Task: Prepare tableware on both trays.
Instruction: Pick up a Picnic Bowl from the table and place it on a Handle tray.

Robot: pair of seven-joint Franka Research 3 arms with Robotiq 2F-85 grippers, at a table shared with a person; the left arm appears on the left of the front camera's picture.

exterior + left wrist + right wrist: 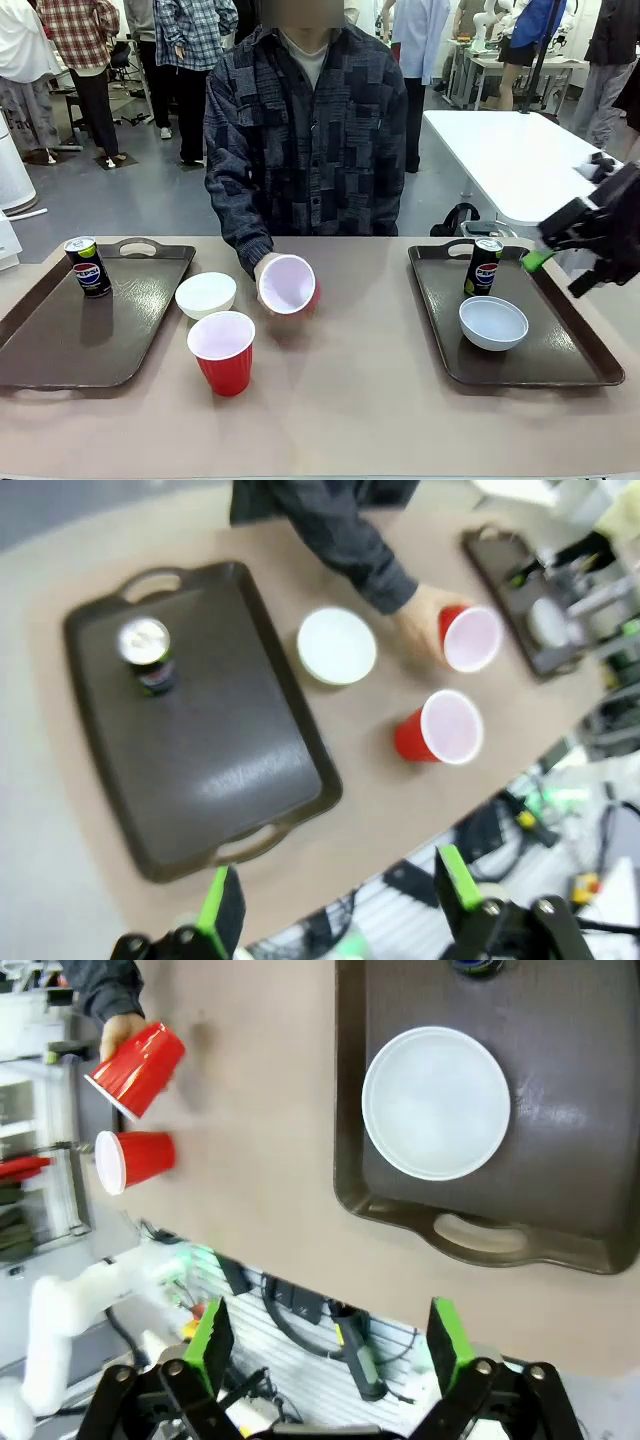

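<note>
**While a hand tips one cup, both grippers stand wide with nothing in them**

Seen from the front, the two cans show their Pepsi print, whereas the left wrist view looks down on one silver lid. That view also has the left gripper (338, 885) high above the near end of the left tray (60, 340), its green-padded fingers spread apart and holding nothing.

Two trays lie on the table, one at each side. Each has its long axis running from the robot's side toward the person, a cut-out handle at either end.

There are two cans, both upright. The left can (87, 267) stands at the far corner of the left tray. The right can (483, 267) stands at the far end of the right tray (570, 350).

There are two bowls, both mouth up. One bowl (205, 294) sits on the bare table just beside the left tray's right rim. The other bowl (493, 322) rests on the right tray, nearer the robot than its can.

Two red cups are between the trays. The upright cup (222, 352) stands mouth up, nearest the robot. The tipped cup (288, 285) is tilted in the person's hand (265, 270), its white mouth toward the robot.

From the front, a green pad of the right gripper (328, 1325) hangs by the right tray's far right rim. Its own wrist view shows the fingers parted and bare, with the tray's handle and bowl beyond.
</note>
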